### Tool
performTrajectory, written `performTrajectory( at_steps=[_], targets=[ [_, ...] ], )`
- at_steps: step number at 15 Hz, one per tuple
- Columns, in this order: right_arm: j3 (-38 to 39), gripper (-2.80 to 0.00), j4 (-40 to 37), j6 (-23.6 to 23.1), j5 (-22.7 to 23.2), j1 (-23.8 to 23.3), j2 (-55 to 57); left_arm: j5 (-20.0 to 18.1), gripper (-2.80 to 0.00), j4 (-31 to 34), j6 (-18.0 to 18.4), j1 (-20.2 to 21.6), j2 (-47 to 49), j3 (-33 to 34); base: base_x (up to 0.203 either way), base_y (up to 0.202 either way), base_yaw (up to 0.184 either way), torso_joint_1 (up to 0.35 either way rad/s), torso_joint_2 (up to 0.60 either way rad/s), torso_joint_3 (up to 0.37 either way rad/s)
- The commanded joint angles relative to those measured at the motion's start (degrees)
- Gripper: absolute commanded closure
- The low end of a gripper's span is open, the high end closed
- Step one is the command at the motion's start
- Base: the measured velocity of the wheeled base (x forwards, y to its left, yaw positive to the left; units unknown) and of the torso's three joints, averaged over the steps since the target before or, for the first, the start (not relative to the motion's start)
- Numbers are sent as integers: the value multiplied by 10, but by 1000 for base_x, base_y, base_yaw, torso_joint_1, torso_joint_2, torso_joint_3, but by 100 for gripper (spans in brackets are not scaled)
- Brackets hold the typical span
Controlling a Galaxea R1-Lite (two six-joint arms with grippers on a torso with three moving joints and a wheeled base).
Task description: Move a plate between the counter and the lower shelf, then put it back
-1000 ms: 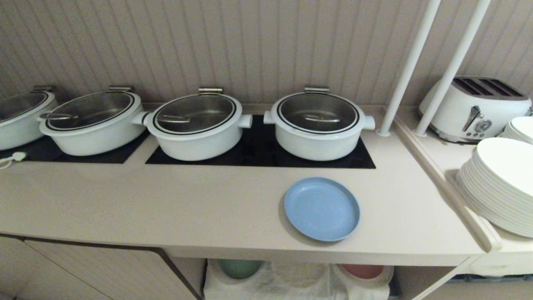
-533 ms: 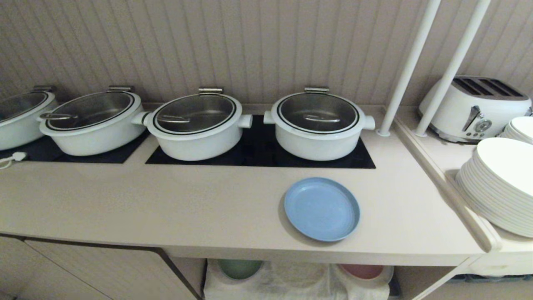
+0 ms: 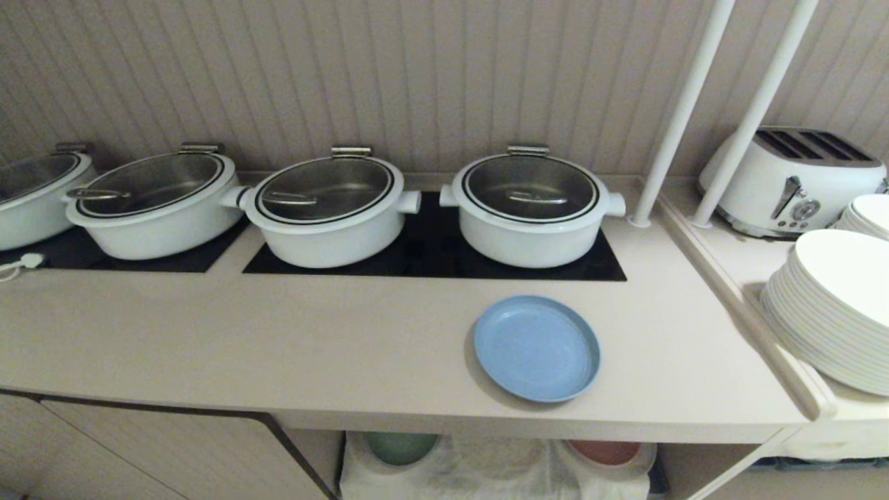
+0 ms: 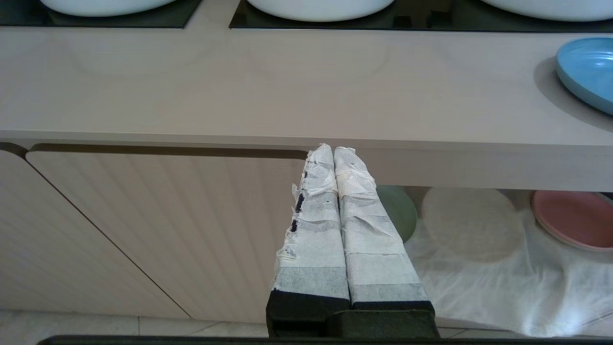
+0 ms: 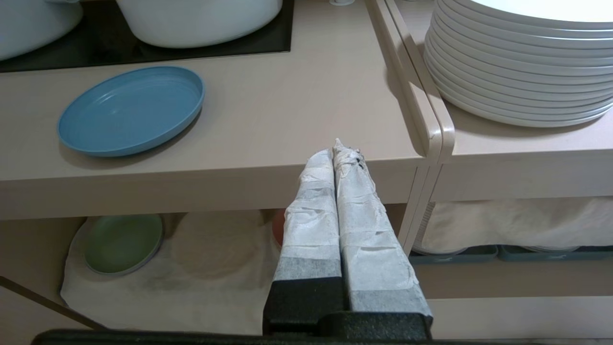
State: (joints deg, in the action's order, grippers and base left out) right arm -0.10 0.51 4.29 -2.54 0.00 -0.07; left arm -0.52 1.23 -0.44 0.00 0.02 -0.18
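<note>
Sitting by plate (image 3: 537,348): pots (image 3: 531,208) behind, white stack (image 3: 830,305) on the right w/ toaster (image 3: 792,180)

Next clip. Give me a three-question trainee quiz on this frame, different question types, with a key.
1. True or false: the light blue plate lies on the counter.
2. Which plates sit on the lower shelf? A) green and pink B) two blue C) none
3. Fill in: the left pincer and right pincer are both ____.

Key: 1 true. 2 A: green plate, pink plate. 3 shut, holding nothing.
</note>
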Motion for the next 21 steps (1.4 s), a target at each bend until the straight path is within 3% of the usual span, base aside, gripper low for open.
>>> performTrajectory(
  at_steps=[1,21],
  targets=[
    [0,0,0,0,0,0,1,0,0,0,0,0,0,0,0,0,0,0,0,0],
    [0,0,0,0,0,0,1,0,0,0,0,0,0,0,0,0,0,0,0,0]
  ],
)
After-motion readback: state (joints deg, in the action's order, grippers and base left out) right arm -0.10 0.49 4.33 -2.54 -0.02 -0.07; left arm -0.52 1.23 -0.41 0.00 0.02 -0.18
